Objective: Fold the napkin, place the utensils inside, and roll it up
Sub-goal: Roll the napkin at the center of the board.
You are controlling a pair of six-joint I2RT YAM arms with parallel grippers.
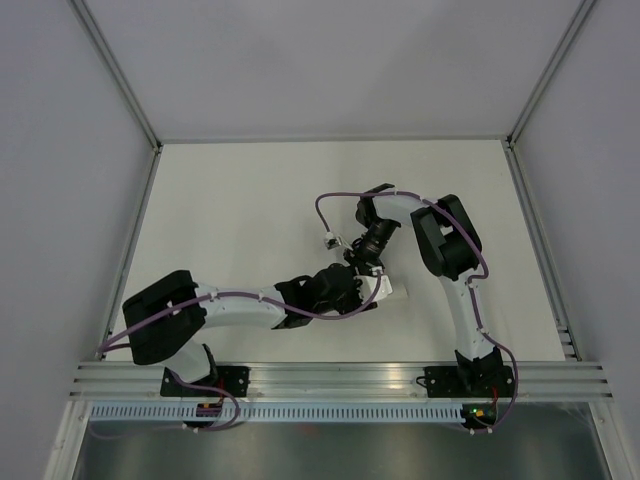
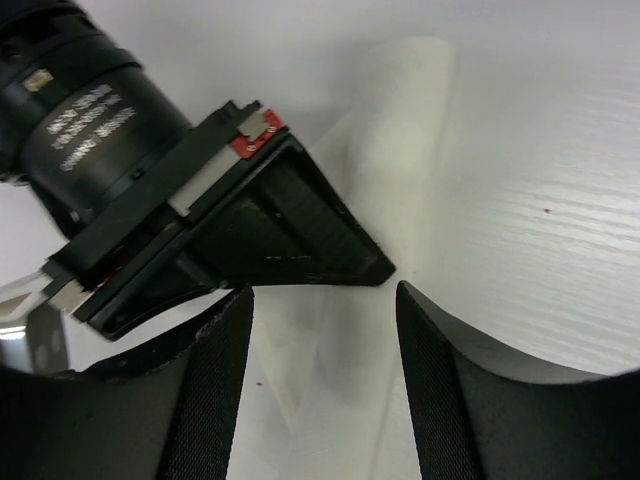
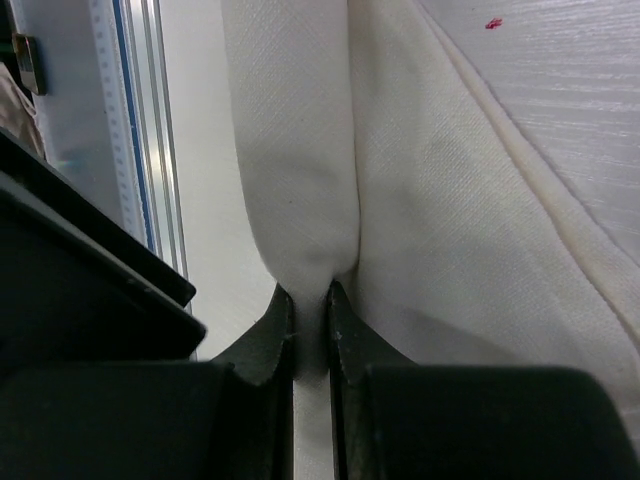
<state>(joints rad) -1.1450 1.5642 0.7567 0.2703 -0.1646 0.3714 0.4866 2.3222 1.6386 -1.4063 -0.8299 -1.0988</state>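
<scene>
The napkin (image 1: 397,292) is a small white rolled bundle on the table between the two arms. In the right wrist view its rolled fold (image 3: 300,150) rises from the flat layer (image 3: 460,220), and my right gripper (image 3: 310,295) is shut on the end of that fold. My left gripper (image 2: 325,300) is open, its jaws on either side of the napkin (image 2: 320,390) just behind the right gripper's black body (image 2: 270,230). In the top view both grippers meet, left (image 1: 362,292) and right (image 1: 373,270). No utensils show; they are hidden or out of view.
An aluminium rail (image 1: 340,378) runs along the near table edge and shows in the right wrist view (image 3: 130,150). Grey walls enclose the table on three sides. A purple cable (image 1: 330,200) loops above the right wrist.
</scene>
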